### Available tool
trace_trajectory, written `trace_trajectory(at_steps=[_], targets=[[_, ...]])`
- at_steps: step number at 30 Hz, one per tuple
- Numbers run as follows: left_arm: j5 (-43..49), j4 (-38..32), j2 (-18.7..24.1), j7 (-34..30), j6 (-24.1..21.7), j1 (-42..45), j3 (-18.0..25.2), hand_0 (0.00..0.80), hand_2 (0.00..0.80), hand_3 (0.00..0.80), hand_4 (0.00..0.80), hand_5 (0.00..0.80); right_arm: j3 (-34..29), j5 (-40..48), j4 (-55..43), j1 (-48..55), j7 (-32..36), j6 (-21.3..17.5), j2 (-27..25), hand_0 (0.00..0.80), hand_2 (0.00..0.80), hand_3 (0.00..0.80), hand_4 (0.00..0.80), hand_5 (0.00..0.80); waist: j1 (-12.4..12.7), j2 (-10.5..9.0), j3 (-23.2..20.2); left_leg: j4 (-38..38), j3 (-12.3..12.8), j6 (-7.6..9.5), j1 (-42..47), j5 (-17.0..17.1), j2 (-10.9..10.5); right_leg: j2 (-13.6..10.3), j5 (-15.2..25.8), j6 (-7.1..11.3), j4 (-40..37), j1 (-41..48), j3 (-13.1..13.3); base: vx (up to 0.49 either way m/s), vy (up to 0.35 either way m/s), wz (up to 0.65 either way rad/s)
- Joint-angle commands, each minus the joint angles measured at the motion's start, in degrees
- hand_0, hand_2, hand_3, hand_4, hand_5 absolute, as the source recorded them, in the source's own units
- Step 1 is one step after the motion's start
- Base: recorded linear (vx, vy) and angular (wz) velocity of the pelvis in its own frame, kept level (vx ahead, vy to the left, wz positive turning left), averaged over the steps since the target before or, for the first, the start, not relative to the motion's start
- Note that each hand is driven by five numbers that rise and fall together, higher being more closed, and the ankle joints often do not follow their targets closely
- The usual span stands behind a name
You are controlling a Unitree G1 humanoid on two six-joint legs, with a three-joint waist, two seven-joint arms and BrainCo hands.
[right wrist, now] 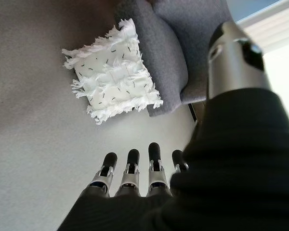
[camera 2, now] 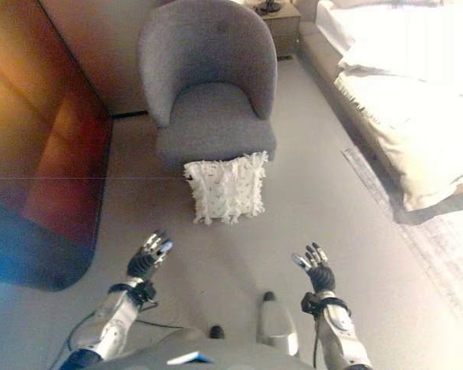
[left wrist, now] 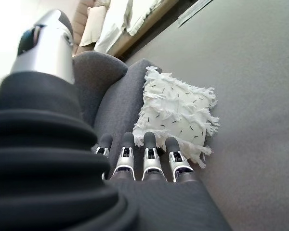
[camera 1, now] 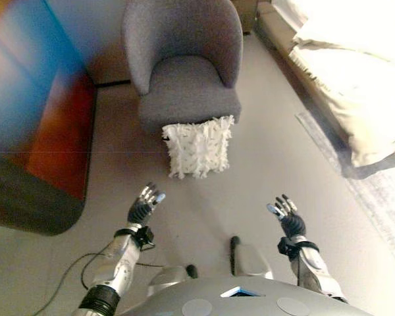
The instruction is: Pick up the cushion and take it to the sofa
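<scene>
Cushion: the white fringed cushion [camera 1: 198, 148] stands on the floor [camera 1: 250, 197], leaning against the front of the grey armchair [camera 1: 187, 72]. Neither hand touches it.
Left hand: your left hand [camera 1: 143, 207] is raised ahead of you, well short of the cushion. Its fingers [left wrist: 151, 161] are straight and released, holding nothing.
Right hand: your right hand [camera 1: 286, 214] is raised on the other side, likewise apart from the cushion. Its fingers [right wrist: 130, 171] are extended, holding nothing.
Step in hand: approach, judged from the gap between both hands and the cushion. The pick-up is not yet begun.
Risk, one-sided contact: if one hand arrives first, you will likely push the cushion sideways along the chair front or tip it flat.
Risk, soft body: the cushion looks soft; a light squeeze may let it sag and slip out.
Risk, fringe: pinching only the fringe gives a poor hold.
Risk, surroundings: the bed [camera 1: 355, 79] lies to your right and a dark cabinet [camera 1: 39, 131] to your left; turn with care.
</scene>
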Motion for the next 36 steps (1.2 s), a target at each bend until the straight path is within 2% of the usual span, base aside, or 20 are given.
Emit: trace_trajectory(at_steps=[1, 3, 5, 6, 7, 9, 10, 11, 13, 16, 18, 19, 20, 23, 27, 29, 32, 34, 35, 36], targets=[[0.78, -5.50, 0.31, -0.30, -0.90, 3.10, 2.91, 0.000, 0.000, 0.000, 0.000, 0.000, 0.01, 0.04, -0.86, -0.26, 3.15, -0.05, 0.98, 0.000, 0.000, 0.000, 0.000, 0.000, -0.43, -1.27, -2.66, 4.25, 1.11, 2.07, 5.86, -4.09, -2.57, 0.12, 17.90, -0.21, -21.57, 2.46, -4.97, 0.644, -0.223, 0.20], [-0.17, -5.89, -0.47, 0.22, -0.53, 4.94, 4.31, 0.000, 0.000, 0.000, 0.000, 0.000, 0.88, -1.20, -2.08, 0.01, 3.55, 1.18, 0.82, 0.000, 0.000, 0.000, 0.000, 0.000, -0.30, -0.33, -3.60, 7.35, 3.42, 0.07, 7.08, -0.17, -0.51, 0.39, 15.32, -1.44, -17.12, 3.38, -7.48, 0.561, -0.190, -0.04], [-0.86, -5.55, -0.90, 0.44, -0.58, 6.44, 5.88, 0.000, 0.000, 0.000, 0.000, 0.000, 1.61, -2.37, -3.35, 0.73, 4.64, 1.85, 0.20, 0.000, 0.000, 0.000, 0.000, 0.000, -0.53, 1.20, -4.76, 13.41, 4.96, -3.39, 7.11, 8.61, 2.32, 2.16, 12.16, -3.59, -14.61, 5.47, -8.05, 0.544, -0.232, -0.16], [-1.57, -5.19, -1.29, 0.03, -1.34, 6.32, 6.42, 0.000, 0.000, 0.000, 0.000, 0.000, 2.21, -2.61, -3.84, 0.43, 6.09, 1.63, -0.45, 0.000, 0.000, 0.000, 0.000, 0.000, -0.65, 1.04, -5.24, 21.64, 6.67, -5.78, 4.89, 14.41, 4.29, 3.06, 10.24, -5.55, -14.85, 7.88, -7.71, 0.475, -0.248, -0.19], [-1.52, -5.24, -1.42, 0.29, -1.96, 6.09, 6.27, 0.000, 0.000, 0.000, 0.000, 0.000, 2.53, -2.66, -3.86, 0.26, 6.70, 1.33, -0.93, 0.000, 0.000, 0.000, 0.000, 0.000, -0.48, 0.68, -5.34, 25.81, 6.80, -6.65, 2.22, 16.44, 4.90, 3.34, 9.64, -6.47, -15.58, 9.45, -7.14, 0.441, -0.239, -0.12], [-1.84, -6.03, -1.48, 1.21, -2.39, 5.31, 5.68, 0.000, 0.000, 0.000, 0.000, 0.000, 2.43, -3.17, -2.89, -0.67, 7.16, 0.27, -1.69, 0.000, 0.000, 0.000, 0.000, 0.000, 0.11, -0.72, -4.73, 38.74, 7.93, -7.11, -5.70, 17.80, 6.94, 3.25, 7.85, -8.58, -16.18, 12.61, -5.85, 0.320, -0.170, -0.16], [-2.73, -6.36, -1.38, 1.37, -2.37, 4.43, 5.36, 0.000, 0.000, 0.000, 0.000, 0.000, 2.54, -3.04, -2.24, -1.56, 7.16, -0.67, -2.22, 0.000, 0.000, 0.000, 0.000, 0.000, 0.73, -2.00, -3.83, 43.17, 8.38, -6.43, -11.25, 16.75, 8.76, 2.63, 7.46, -9.28, -16.71, 14.59, -4.85, 0.273, -0.108, -0.28], [-3.21, -6.58, -1.32, 1.51, -2.34, 3.88, 5.14, 0.000, 0.000, 0.000, 0.000, 0.000, 2.55, -2.59, -1.99, -2.10, 7.25, -1.02, -2.49, 0.000, 0.000, 0.000, 0.000, 0.000, 1.07, -2.51, -3.22, 44.56, 7.93, -5.81, -13.73, 15.94, 9.19, 2.41, 7.36, -9.47, -16.90, 15.47, -4.19, 0.297, -0.039, -0.19], [-4.16, -6.75, -1.10, 1.42, -2.50, 2.74, 4.89, 0.000, 0.000, 0.000, 0.000, 0.000, 2.78, -1.24, -1.90, -3.47, 7.22, -1.07, -2.73, 0.000, 0.000, 0.000, 0.000, 0.000, 2.15, -3.19, -1.65, 41.28, 7.00, -4.68, -17.94, 15.51, 9.52, 2.47, 6.26, -9.83, -16.38, 17.25, -2.52, 0.300, 0.028, -0.17], [-5.93, -7.02, -0.96, 1.52, -2.46, 2.23, 4.54, 0.000, 0.000, 0.000, 0.000, 0.000, 2.80, -1.30, -3.06, -3.80, 6.58, 0.28, -2.97, 0.000, 0.000, 0.000, 0.000, 0.000, 2.38, -2.09, -0.78, 24.63, 6.06, -5.22, -16.80, 18.93, 11.41, 4.45, 3.79, -9.99, -14.68, 18.19, 0.79, 0.318, 0.105, -0.36], [-5.91, -6.86, -1.21, 1.44, -2.68, 2.18, 4.40, 0.000, 0.000, 0.000, 0.000, 0.000, 2.89, -1.75, -3.91, -2.63, 6.13, 0.19, -2.73, 0.000, 0.000, 0.000, 0.000, 0.000, 2.72, -1.00, -0.61, 11.43, 3.59, -6.22, -16.66, 21.54, 11.93, 5.72, 2.46, -9.14, -13.70, 18.83, 2.55, 0.361, 0.173, -0.28], [-5.78, -6.73, -1.34, 1.36, -2.70, 2.14, 4.40, 0.000, 0.000, 0.000, 0.000, 0.000, 3.01, -1.69, -4.30, -2.16, 5.96, 0.02, -2.79, 0.000, 0.000, 0.000, 0.000, 0.000, 2.98, -0.68, -0.78, 7.79, 2.40, -6.67, -16.84, 22.40, 12.03, 5.96, 2.09, -8.74, -13.46, 18.95, 2.97, 0.389, 0.182, -0.16], [-5.44, -6.73, -1.71, 1.57, -2.91, 2.43, 4.42, 0.000, 0.000, 0.000, 0.000, 0.000, 3.21, -1.79, -4.64, -1.57, 6.06, -0.21, -2.75, 0.000, 0.000, 0.000, 0.000, 0.000, 3.63, 0.01, -0.54, 0.64, -0.08, -7.53, -16.69, 23.91, 12.38, 6.27, 0.64, -8.22, -12.78, 20.29, 3.74, 0.375, 0.162, -0.20], [-5.34, -6.66, -1.93, 1.16, -2.84, 3.82, 5.82, 0.000, 0.000, 0.000, 0.000, 0.000, 2.42, -2.22, -4.84, -0.20, 8.33, -0.28, -2.97, 0.000, 0.000, 0.000, 0.000, 0.000, 4.62, 0.77, -1.36, -7.57, -2.10, -8.25, -16.70, 23.95, 13.05, 5.86, -1.46, -7.15, -13.02, 23.69, 5.40, 0.404, 0.152, -0.26], [-5.67, -5.22, -1.73, -1.19, -2.49, 3.75, 8.06, 0.000, 0.000, 0.000, 0.000, 0.000, 1.74, -3.04, -5.27, 0.34, 9.59, -0.32, -2.40, 0.000, 0.000, 0.000, 0.000, 0.000, 4.19, 1.12, -2.46, -7.01, 2.19, -7.79, -15.55, 20.54, 12.46, 3.27, -3.31, -5.61, -12.94, 26.46, 4.50, 0.302, 0.190, -0.41], [-6.09, -5.34, -1.11, -1.03, -2.42, 3.40, 8.06, 0.000, 0.000, 0.000, 0.000, 0.000, 1.97, -2.72, -6.01, 0.11, 8.44, 0.10, -2.03, 0.000, 0.000, 0.000, 0.000, 0.000, 4.07, 1.51, -2.93, -6.81, 2.44, -7.34, -14.72, 19.03, 11.50, 1.88, -4.03, -4.89, -11.78, 26.46, 3.67, 0.292, 0.252, -0.31], [-5.58, -4.94, -0.35, -0.50, -3.12, 2.64, 7.66, 0.000, 0.000, 0.000, 0.000, 0.000, 1.83, 0.31, -6.43, -0.96, 6.98, 1.64, -1.30, 0.000, 0.000, 0.000, 0.000, 0.000, 4.06, 1.37, -3.33, -4.10, 2.74, -5.09, -14.48, 15.97, 8.75, 0.00, -2.64, -3.63, -9.87, 26.05, 3.56, 0.276, 0.238, -0.22], [-5.58, -5.58, 0.14, -0.74, -3.70, 2.61, 7.64, 0.000, 0.000, 0.000, 0.000, 0.000, 2.31, 0.48, -6.67, -0.70, 6.15, 0.95, -0.32, 0.000, 0.000, 0.000, 0.000, 0.000, 4.53, 1.14, -3.78, -2.61, 3.11, -3.04, -14.72, 14.02, 6.76, -1.62, -1.15, -2.67, -7.07, 25.29, 3.04, 0.257, 0.240, 0.05], [-5.37, -5.82, 0.38, -0.56, -3.76, 2.68, 7.38, 0.000, 0.000, 0.000, 0.000, 0.000, 2.16, 0.29, -5.79, -0.81, 5.95, 0.06, 0.27, 0.000, 0.000, 0.000, 0.000, 0.000, 4.93, 0.99, -3.97, -2.06, 2.94, -1.99, -14.84, 13.30, 5.57, -2.78, 0.71, -2.55, -5.02, 25.10, 2.42, 0.278, 0.286, 0.21], [-5.04, -5.76, 0.64, -0.34, -3.62, 2.33, 7.14, 0.000, 0.000, 0.000, 0.000, 0.000, 2.23, 0.64, -4.88, -1.36, 5.37, -0.63, 1.15, 0.000, 0.000, 0.000, 0.000, 0.000, 5.37, 0.72, -4.00, -1.95, 3.13, -0.66, -14.26, 12.74, 4.07, -4.88, 4.70, -2.32, -0.64, 24.10, 1.08, 0.208, 0.254, 0.19]])
